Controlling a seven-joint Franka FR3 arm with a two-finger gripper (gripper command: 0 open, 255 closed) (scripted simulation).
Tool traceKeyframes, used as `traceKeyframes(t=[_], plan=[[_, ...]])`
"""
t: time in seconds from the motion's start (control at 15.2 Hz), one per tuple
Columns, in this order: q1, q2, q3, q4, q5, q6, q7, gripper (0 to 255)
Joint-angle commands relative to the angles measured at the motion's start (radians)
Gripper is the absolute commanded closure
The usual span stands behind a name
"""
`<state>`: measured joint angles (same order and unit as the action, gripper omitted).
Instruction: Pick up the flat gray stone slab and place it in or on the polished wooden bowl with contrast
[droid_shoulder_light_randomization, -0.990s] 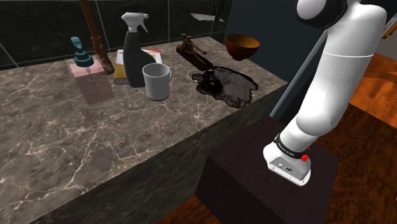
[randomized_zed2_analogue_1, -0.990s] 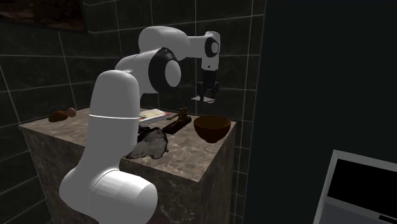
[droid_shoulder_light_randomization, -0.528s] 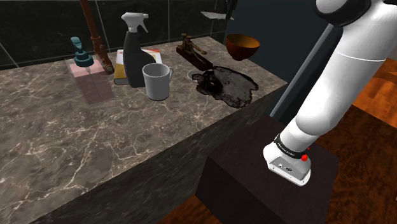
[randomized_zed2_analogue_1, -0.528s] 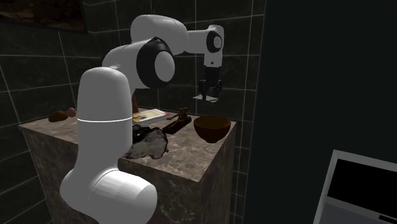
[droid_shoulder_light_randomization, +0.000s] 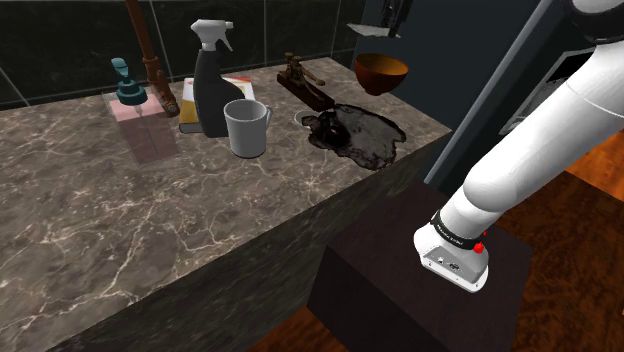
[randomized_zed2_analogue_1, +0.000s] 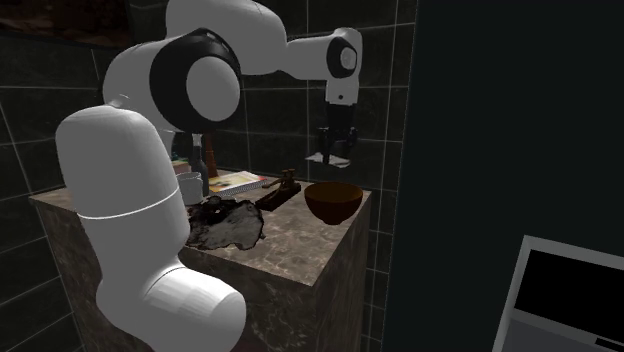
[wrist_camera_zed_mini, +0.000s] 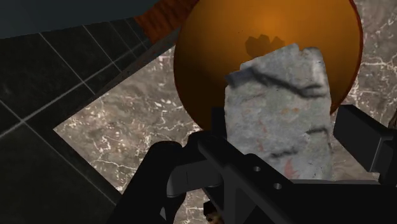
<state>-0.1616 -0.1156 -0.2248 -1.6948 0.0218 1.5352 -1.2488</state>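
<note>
End effector (randomized_zed2_analogue_1: 337, 157) clamped on the grey stone slab (wrist_camera_zed_mini: 280, 108), held above the glossy brown bowl (randomized_zed2_analogue_1: 333, 201) on the marble worktop (droid_shoulder_light_randomization: 150, 220).

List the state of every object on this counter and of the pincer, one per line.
stone slab: clasped by the pincer, off the counter, above the bowl.
bowl: upright, empty, on the counter.
pincer: shut on the stone slab.
spray bottle: upright.
cup: upright.
soap dispenser: upright.
dark crumpled sheet: lying on the counter.
</note>
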Motion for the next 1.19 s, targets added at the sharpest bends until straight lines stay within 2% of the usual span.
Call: traceKeyframes(t=[0.0, 0.07, 1.12], plan=[[-0.017, -0.057, -0.018, -0.063, -0.017, 0.006, -0.034, 255], [-0.029, -0.1, -0.03, -0.104, -0.03, 0.004, -0.055, 255], [-0.032, -0.124, -0.033, -0.332, -0.037, 0.21, -0.057, 255]])
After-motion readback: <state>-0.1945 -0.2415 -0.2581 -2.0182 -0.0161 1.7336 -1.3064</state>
